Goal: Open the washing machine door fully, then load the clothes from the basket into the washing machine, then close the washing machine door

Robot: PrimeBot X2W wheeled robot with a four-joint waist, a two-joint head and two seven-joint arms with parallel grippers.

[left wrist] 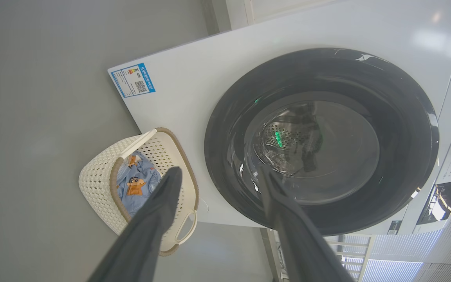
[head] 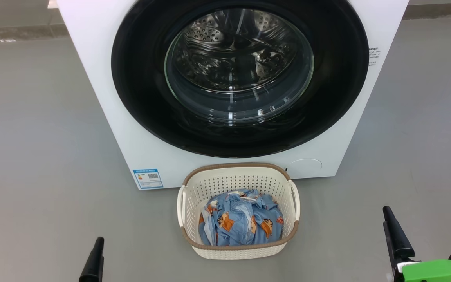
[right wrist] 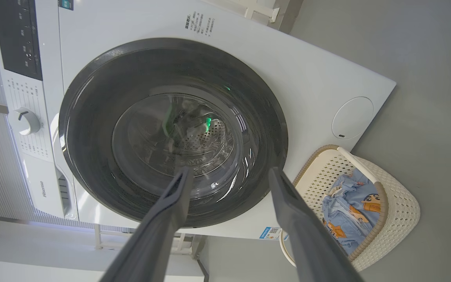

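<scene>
There is 1 washing machine [head: 92, 78], a big white box with smooth flat sides. It has 1 door [head: 139, 98], round, shiny and black, with a clear glass bowl in the middle. The door is shut flat against the front. Through the glass you can see 1 shiny metal drum [head: 225, 43] full of tiny holes. There is 1 small blue sticker [head: 147, 178] low on the front. On the grey floor [head: 33, 156], just in front of the machine and under the door, stands 1 basket [head: 237, 166]. It is cream plastic with lots of little holes, round corners, a brown rim that looks woven, and 2 side handles. The clothes [head: 241, 223] lie in it in 1 soft, crumpled heap of light blue cloth with orange and brown cartoon boys; I cannot tell how many pieces there are. There are 2 grippers, each with 2 long dark fingers. The left gripper [left wrist: 218, 170] has its fingers spread wide apart and has nothing in them. The right gripper [right wrist: 230, 170] is spread wide too and is also empty. Both are held well back from the door and the basket and touch neither.
</scene>
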